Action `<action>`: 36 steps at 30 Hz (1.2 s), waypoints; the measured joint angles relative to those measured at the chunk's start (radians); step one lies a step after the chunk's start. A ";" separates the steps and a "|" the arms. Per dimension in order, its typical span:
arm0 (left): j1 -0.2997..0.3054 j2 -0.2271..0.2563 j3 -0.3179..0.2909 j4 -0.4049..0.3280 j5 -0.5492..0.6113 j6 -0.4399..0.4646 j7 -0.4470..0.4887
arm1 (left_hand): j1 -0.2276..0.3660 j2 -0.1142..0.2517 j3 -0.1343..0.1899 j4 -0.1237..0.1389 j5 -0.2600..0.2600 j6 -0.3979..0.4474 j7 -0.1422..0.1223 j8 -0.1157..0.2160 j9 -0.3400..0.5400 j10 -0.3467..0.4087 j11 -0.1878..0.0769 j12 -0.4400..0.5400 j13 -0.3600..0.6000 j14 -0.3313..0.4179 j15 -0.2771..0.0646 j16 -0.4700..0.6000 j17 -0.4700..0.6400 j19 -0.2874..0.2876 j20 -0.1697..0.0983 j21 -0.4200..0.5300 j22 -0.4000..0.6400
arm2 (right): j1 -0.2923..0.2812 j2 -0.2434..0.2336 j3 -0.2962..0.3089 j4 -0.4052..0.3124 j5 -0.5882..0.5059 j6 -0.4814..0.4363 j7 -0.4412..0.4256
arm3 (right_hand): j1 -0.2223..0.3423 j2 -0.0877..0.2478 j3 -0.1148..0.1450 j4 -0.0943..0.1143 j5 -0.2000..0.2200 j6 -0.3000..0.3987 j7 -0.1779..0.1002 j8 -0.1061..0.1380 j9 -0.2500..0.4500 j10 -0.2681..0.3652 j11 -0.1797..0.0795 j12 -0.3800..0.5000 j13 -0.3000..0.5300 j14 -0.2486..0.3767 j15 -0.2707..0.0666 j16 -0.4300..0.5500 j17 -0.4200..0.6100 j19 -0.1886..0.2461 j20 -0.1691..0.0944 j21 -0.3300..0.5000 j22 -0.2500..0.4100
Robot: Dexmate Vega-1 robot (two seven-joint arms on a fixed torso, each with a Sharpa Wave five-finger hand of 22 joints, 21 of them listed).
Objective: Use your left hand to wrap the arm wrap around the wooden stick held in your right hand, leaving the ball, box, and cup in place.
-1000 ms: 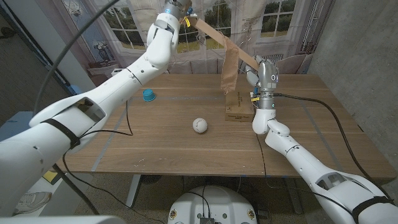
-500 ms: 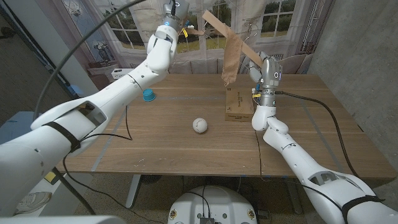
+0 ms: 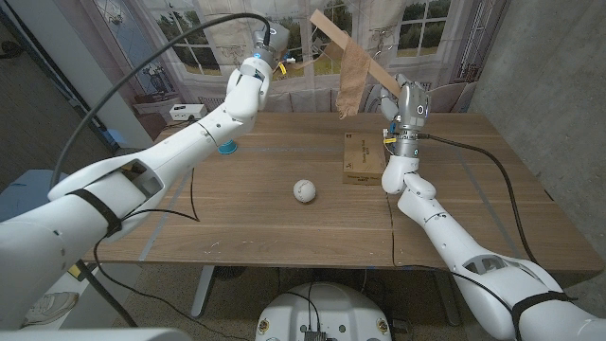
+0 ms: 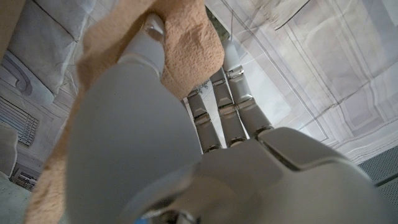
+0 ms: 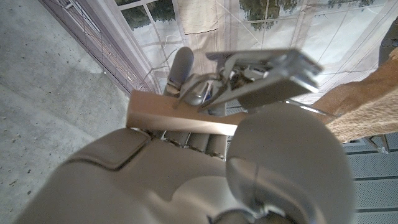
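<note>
The right hand (image 3: 398, 99) grips the wooden stick (image 3: 343, 40), raised above the table's (image 3: 237, 223) far right. The tan arm wrap (image 3: 351, 80) hangs from the stick, above the cardboard box (image 3: 361, 156). The left hand (image 4: 186, 143) pinches wrap fabric (wrist view). The white ball (image 3: 303, 190) lies mid-table; the blue cup (image 3: 225, 146) stands far left.
</note>
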 measured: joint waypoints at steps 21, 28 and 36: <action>0.047 0.016 -0.001 -0.053 -0.140 -0.108 0.026 | 0.000 0.000 0.000 0.000 0.003 0.003 0.003 0.000 0.004 0.000 0.000 -0.005 0.005 0.000 0.000 -0.003 0.014 0.000 0.000 0.007 0.001 | 0.074 -0.007 -0.065 0.085 0.067 -0.125 0.000 | 0.000 0.000 0.000 0.000 0.000 -0.002 0.002 0.007 -0.002 0.000 0.000 0.002 -0.003 0.000 0.000 -0.001 0.000 -0.003 0.003 0.000 0.000; 0.056 0.016 -0.001 -0.058 -0.179 -0.154 0.034 | 0.000 0.000 0.000 0.000 0.003 0.003 0.003 0.000 0.004 -0.001 0.000 -0.005 0.006 -0.001 -0.001 -0.007 0.022 0.000 0.000 0.007 0.001 | 0.092 0.006 -0.057 0.119 0.078 -0.139 0.000 | 0.000 0.000 -0.001 -0.001 0.000 -0.002 0.001 0.007 -0.005 -0.006 -0.006 0.002 -0.003 0.000 0.000 0.002 0.000 -0.003 0.003 0.000 0.000; 0.064 0.012 0.002 -0.056 -0.209 -0.187 0.040 | 0.000 0.000 0.000 0.000 0.002 0.003 0.003 0.000 0.005 0.007 0.004 -0.009 0.003 0.000 0.000 -0.010 0.032 0.000 0.000 0.011 0.001 | 0.107 0.028 -0.031 0.150 0.068 -0.143 0.000 | 0.000 0.000 -0.001 -0.001 0.000 -0.005 0.001 0.007 -0.004 -0.005 -0.006 0.002 -0.005 -0.001 0.001 0.006 0.000 -0.003 0.003 0.000 0.000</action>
